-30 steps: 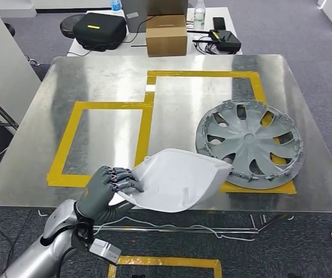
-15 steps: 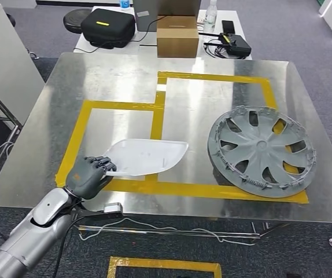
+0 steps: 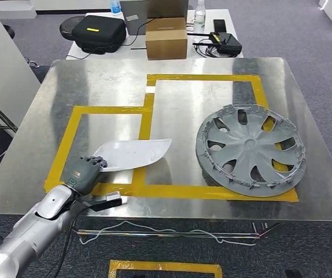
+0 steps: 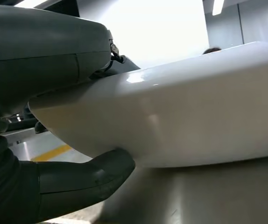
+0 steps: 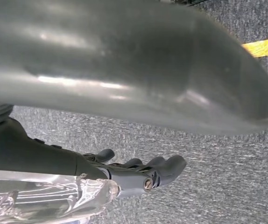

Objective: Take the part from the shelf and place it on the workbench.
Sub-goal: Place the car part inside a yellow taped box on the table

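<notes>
The left hand reaches in from about seven o'clock in the head view and grips the near end of the white part, a long, shallow, shell-like plastic piece. Its fingers curl over the top edge, and in the left wrist view the thick thumb presses up against the underside of the white part.

The part lies low over the metal surface, on its near-left side, at about eight o'clock from the middle. It stretches from the hand toward three o'clock, crossing the yellow tape that divides two taped rectangles. Its far tip sits just inside the right rectangle. Whether it rests on the surface or hangs just above it I cannot tell.

A grey wheel cover lies flat on the surface at about four o'clock, well apart from the part, overlapping the yellow tape on that side.

The right hand appears in the right wrist view over grey carpet, fingers loosely curled and holding nothing.

Beyond the surface, at twelve o'clock, a white table carries a cardboard box and a black case.
</notes>
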`<action>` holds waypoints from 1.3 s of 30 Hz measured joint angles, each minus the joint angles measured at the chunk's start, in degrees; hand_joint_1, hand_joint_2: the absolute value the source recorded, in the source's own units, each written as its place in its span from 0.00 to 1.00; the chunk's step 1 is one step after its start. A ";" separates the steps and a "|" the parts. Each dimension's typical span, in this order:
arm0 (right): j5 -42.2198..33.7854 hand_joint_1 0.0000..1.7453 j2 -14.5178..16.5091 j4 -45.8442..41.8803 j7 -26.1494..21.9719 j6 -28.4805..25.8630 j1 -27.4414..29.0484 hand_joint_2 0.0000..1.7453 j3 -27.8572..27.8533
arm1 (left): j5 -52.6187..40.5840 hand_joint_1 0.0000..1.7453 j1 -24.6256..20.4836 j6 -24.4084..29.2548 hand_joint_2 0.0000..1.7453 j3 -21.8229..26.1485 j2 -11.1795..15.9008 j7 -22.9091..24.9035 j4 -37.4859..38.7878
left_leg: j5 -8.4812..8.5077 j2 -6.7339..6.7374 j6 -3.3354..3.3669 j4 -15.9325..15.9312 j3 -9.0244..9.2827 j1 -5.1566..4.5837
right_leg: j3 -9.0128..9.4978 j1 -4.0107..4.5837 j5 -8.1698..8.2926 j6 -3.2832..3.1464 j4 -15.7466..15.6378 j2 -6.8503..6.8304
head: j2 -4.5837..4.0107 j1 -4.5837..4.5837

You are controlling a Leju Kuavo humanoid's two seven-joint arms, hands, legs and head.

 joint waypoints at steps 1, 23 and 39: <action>0.01 0.00 0.01 0.00 0.03 -0.01 0.00 0.00 0.01 | -0.25 1.00 -0.35 0.39 1.00 0.04 -0.07 0.44 0.83 | 2.05 0.01 0.08 -2.73 1.15 0.00 | 0.07 -0.02 -0.03 0.06 0.01 0.01 | 0.00 0.01; -0.27 0.00 -0.01 0.07 0.23 -0.27 0.08 0.00 0.17 | -0.42 0.00 -3.74 2.09 1.00 4.92 -0.32 4.42 7.81 | 5.90 -0.16 0.85 -15.24 7.60 -0.10 | -0.31 0.07 -0.13 1.36 0.37 0.05 | 0.01 0.52; -0.54 0.00 0.02 0.07 -0.07 -0.32 0.07 0.00 0.18 | -1.65 0.00 -4.45 5.17 0.00 7.97 -0.97 7.12 9.21 | 6.42 0.00 1.77 -15.16 7.16 0.06 | 0.03 -0.05 -1.01 2.20 0.76 0.05 | 0.01 0.01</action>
